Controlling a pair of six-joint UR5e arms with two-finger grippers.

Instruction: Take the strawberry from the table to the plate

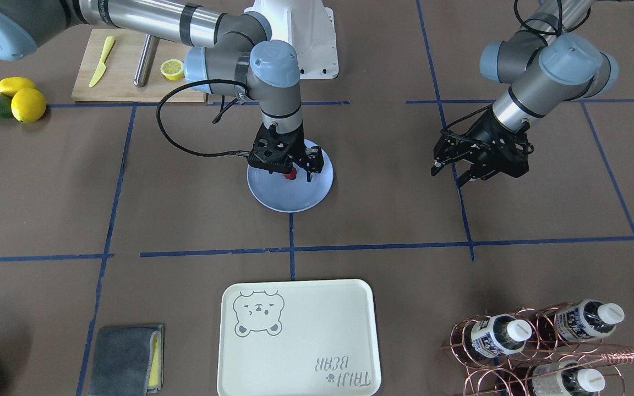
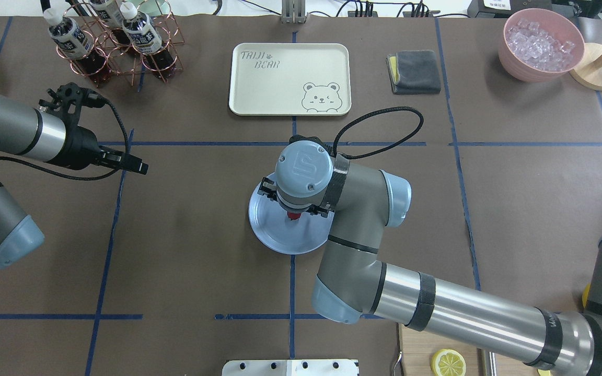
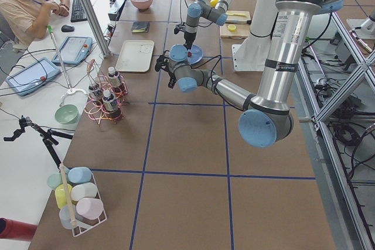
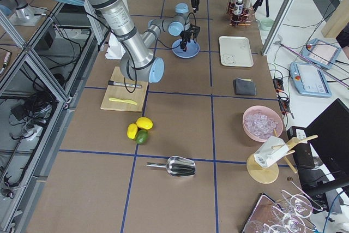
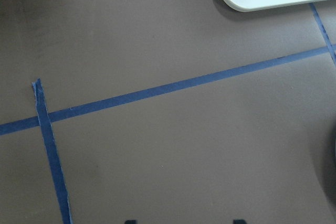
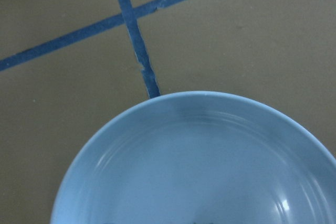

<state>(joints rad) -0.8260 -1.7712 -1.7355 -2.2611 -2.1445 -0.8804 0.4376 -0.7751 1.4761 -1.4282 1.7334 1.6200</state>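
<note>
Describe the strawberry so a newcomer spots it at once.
Find the round light blue plate in the middle of the table, under the right gripper. The strawberry is the tiny dark red berry between its fingers, the only red thing there.

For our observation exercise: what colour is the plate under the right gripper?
Light blue and glossy; the plate shows best in the right wrist-mounted view.

The right arm (image 1: 146, 22) stretches out long over the tabletop (image 1: 383, 181), its wrist turned straight down. The right claw (image 1: 298, 175) hangs straddling the strawberry (image 1: 290, 175), and it is not pinching the berry. The left arm (image 1: 520, 104) is bent off to its own side with its wrist slanting downward, and the left claw (image 1: 449, 177) is spread wide, holding nothing, clear of the tabletop.
</note>
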